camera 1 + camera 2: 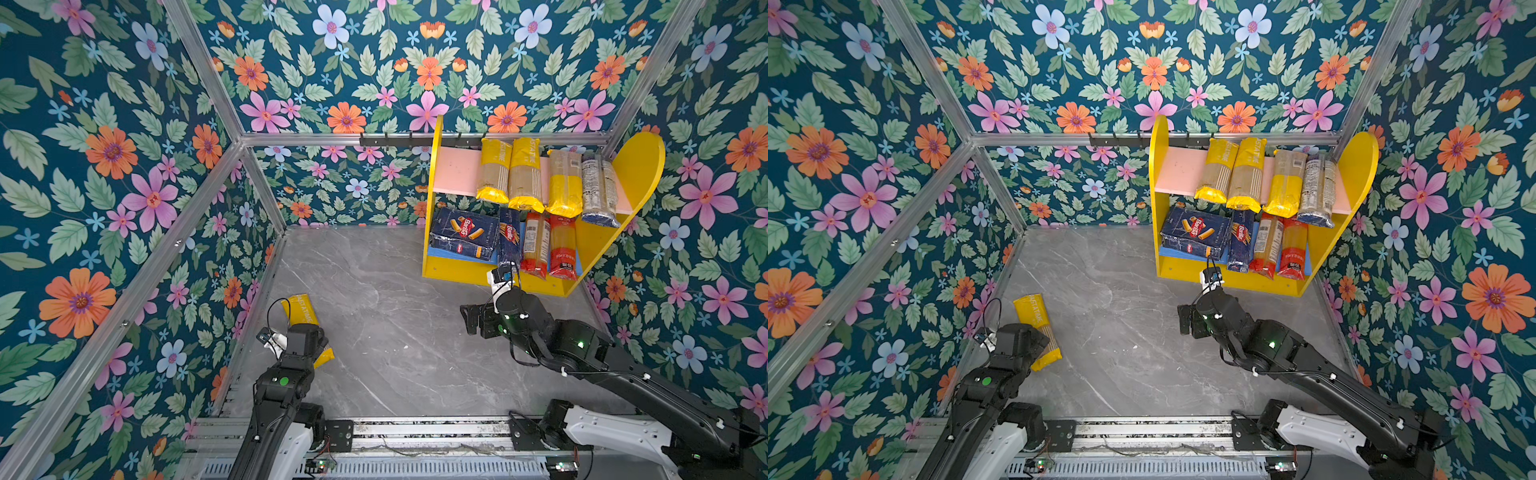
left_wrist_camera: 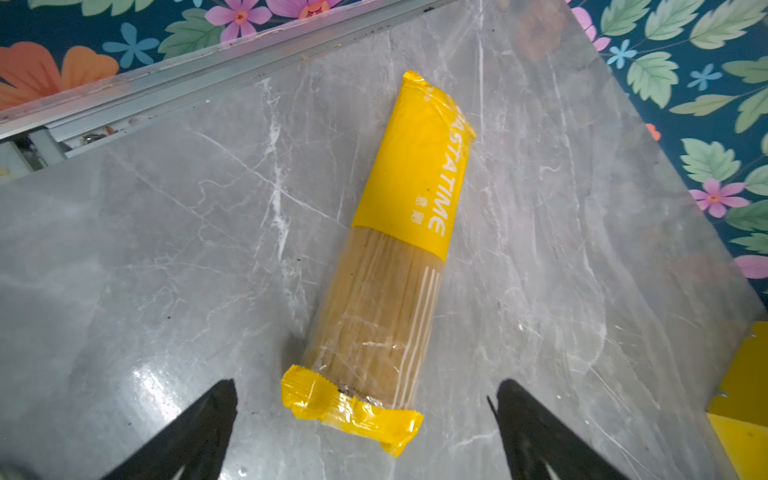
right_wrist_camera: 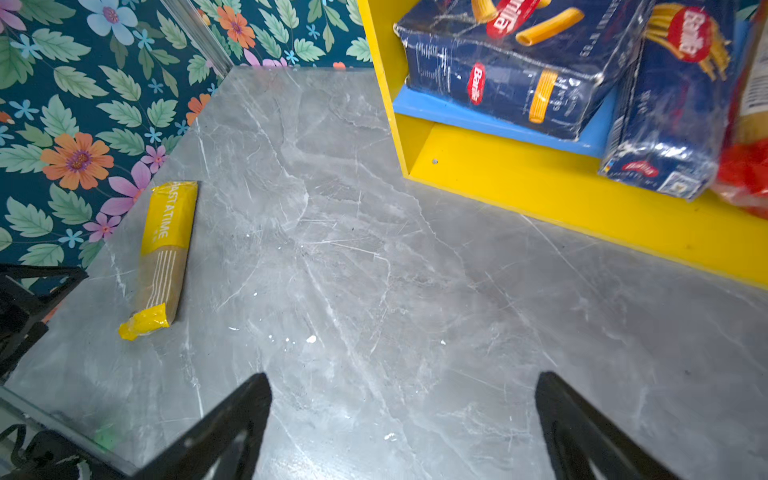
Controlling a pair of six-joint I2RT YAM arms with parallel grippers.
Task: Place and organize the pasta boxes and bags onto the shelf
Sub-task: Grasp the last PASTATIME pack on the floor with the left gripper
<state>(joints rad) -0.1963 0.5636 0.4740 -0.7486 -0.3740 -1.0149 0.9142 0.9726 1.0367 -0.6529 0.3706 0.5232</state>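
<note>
- The left end effector (image 2: 363, 415) is held wide open and empty above the grey marble surface (image 1: 395, 332).
- A yellow-ended Pastatime spaghetti bag (image 2: 399, 232) lies flat just below and ahead of it. The bag's near crimped end is seen between the two fingertips in the left wrist view, and no contact is seen.
- The right end effector (image 3: 403, 386) is also spread wide and empty. The shelf (image 1: 636, 166) stands just ahead of it, and the lone bag lies well apart from it.
- Four bags are laid on the pink upper board (image 1: 455, 170). The wide Barilla rigatoni box (image 1: 463, 239), the narrow Barilla box (image 1: 509, 243) and two red-ended bags (image 1: 563, 245) are set on the blue lower board.
- The step in hand is judged to be the pick-up of this one bag, the only item off the shelf, so the task seems nearly done.
- A descent over the bag's clear middle is called for next, with the fingers across its width. A firm closing and a carry to the bare part of the pink board would follow.
</note>
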